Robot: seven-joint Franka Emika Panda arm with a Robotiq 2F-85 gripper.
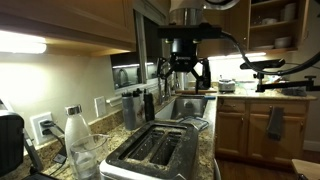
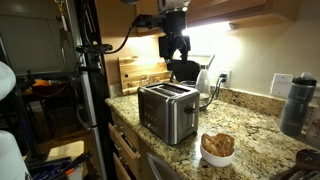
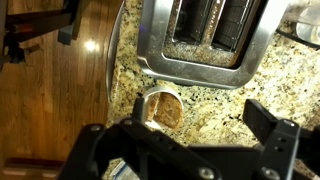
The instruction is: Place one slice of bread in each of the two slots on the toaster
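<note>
The shiny steel toaster (image 1: 150,152) (image 2: 168,112) stands on the granite counter, and its two slots (image 1: 160,148) (image 3: 210,20) look dark and empty. The slices of bread (image 2: 218,144) (image 3: 166,114) stand in a small white bowl (image 2: 217,156) (image 3: 147,98) beside the toaster. My gripper (image 1: 185,72) (image 2: 177,52) (image 3: 185,130) is open and empty. It hangs well above the counter. In the wrist view the bowl lies just beside its left finger and the toaster is further ahead.
A glass bottle (image 1: 75,130) and a black appliance (image 1: 9,142) stand by the toaster. A grey bottle (image 2: 293,100), wooden cutting boards (image 2: 140,72) and a black bottle (image 2: 185,70) line the back wall. The counter edge (image 3: 108,70) drops to a wooden floor.
</note>
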